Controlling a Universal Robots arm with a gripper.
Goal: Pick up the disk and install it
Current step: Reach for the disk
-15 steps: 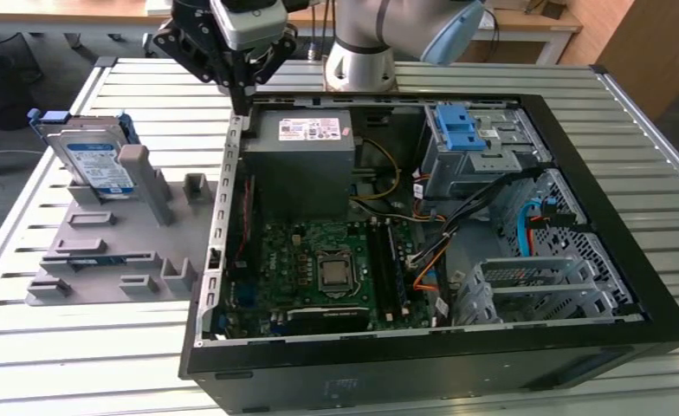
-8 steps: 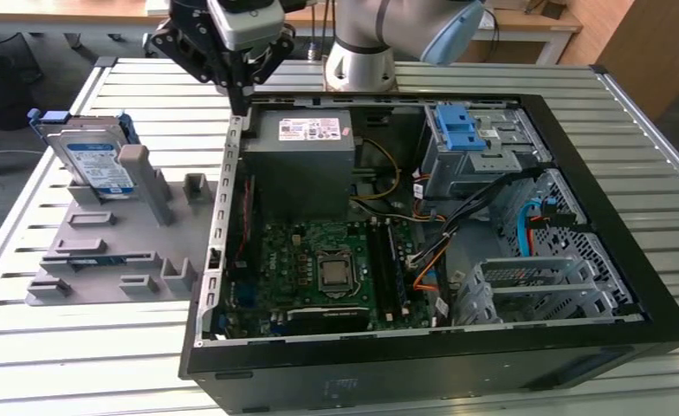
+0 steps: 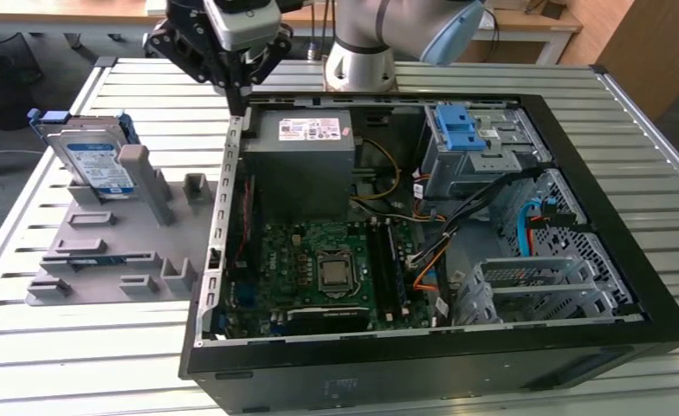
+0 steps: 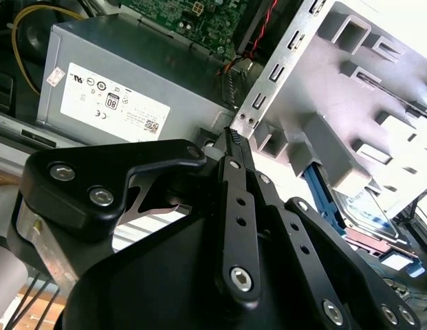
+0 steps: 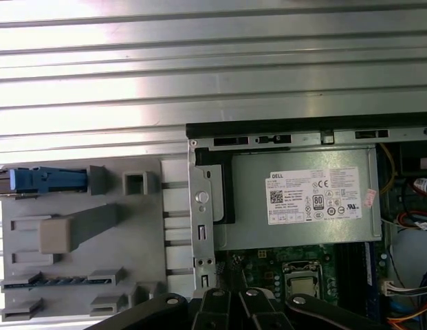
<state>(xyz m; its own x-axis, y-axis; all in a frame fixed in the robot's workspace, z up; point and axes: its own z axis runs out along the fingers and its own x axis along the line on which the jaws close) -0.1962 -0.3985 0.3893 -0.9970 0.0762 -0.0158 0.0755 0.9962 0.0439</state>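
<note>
Exterior view puts the disk point(image 3: 89, 160) standing on edge in the grey holder point(image 3: 108, 260) on the worktop point(image 3: 74, 364), at that view's left, outside the open computer case point(image 3: 432, 368). Its labelled face is turned toward the camera and leans back a little inside the blue bracket. It seems to rest on a short end, so I judge its long axis to point upward.

In the first wrist view the disk point(image 5: 45, 180) is seen edge-on from above as a thin blue strip aimed at the case's side wall, so its flat faces lie crosswise to that wall. Nothing touches it.

The gripper point(image 3: 239, 94) hangs over that side wall toward the back of the exterior view, just beside the power supply point(image 3: 305, 165). The disk therefore lies to the exterior view's left of it, apart, with bare holder between them.

In the second wrist view the fingers point(image 4: 235, 185) are pressed together with nothing between them, and the disk point(image 4: 363, 206) shows beyond the holder's posts. By my reading the pick-up has not begun.
</note>
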